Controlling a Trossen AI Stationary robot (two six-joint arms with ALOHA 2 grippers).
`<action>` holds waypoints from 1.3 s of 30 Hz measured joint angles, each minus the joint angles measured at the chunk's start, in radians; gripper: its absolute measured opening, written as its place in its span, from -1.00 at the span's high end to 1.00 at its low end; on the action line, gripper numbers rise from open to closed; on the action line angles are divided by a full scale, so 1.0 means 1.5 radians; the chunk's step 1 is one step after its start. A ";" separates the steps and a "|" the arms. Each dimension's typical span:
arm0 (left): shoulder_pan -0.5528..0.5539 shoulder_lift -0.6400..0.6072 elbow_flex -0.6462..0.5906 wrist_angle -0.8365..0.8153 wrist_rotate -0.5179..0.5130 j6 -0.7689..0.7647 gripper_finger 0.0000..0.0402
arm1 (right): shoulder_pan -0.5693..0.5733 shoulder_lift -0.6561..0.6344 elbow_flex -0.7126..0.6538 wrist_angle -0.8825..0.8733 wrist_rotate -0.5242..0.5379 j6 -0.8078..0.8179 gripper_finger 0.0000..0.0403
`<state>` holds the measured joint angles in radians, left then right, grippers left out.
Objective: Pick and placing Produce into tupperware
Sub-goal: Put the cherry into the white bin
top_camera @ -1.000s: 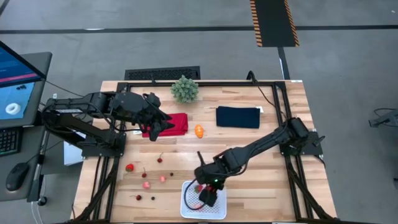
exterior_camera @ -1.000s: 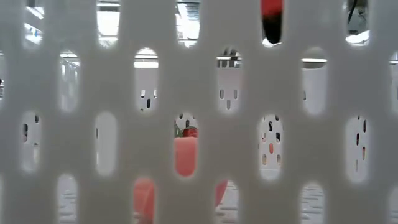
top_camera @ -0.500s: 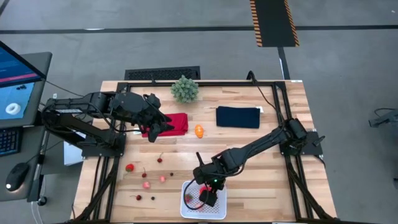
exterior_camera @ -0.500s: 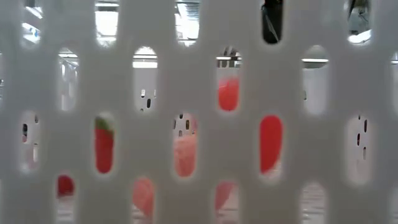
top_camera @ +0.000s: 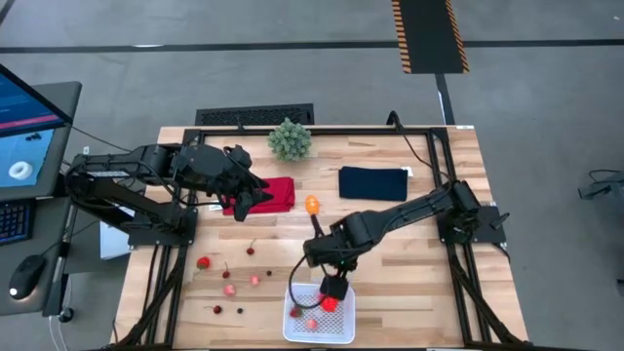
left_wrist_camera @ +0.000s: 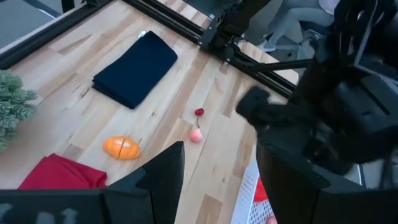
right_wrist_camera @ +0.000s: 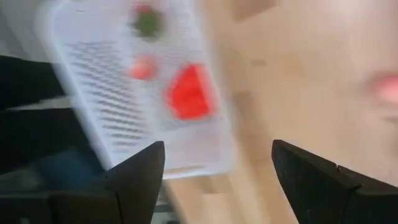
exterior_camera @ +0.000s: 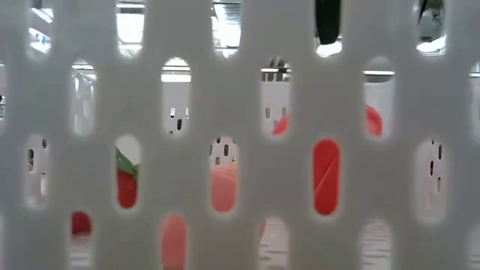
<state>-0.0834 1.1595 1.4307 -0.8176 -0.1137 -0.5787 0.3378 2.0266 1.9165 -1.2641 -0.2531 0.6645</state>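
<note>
So the right gripper [top_camera: 332, 289] has lifted off the tupperware [top_camera: 343, 330] with fingers spread and empty, and the red pepper piece [top_camera: 330, 303] it was carrying now sits inside, so that's one more down. Left gripper [top_camera: 255, 192] just hangs part-open over the red cloth [top_camera: 281, 192]. Orange piece [top_camera: 312, 205] and strawberry [top_camera: 203, 261] wait on the wooden table [top_camera: 429, 253], grey floor all around.
</note>
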 joint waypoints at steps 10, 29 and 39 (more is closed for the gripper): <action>0.000 0.000 0.000 0.000 0.000 -0.003 0.05 | -0.014 0.000 -0.057 -0.087 0.121 -0.206 -0.58; 0.000 0.000 0.000 0.000 0.001 0.009 0.05 | -0.026 0.000 -0.275 -0.035 0.226 -0.405 -0.58; -0.001 0.000 0.000 0.000 0.001 0.021 0.05 | -0.049 0.000 -0.281 0.039 0.222 -0.463 -0.58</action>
<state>-0.0849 1.1595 1.4307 -0.8181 -0.1127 -0.5476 0.2640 2.0270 1.4956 -1.2062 0.0801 -0.0298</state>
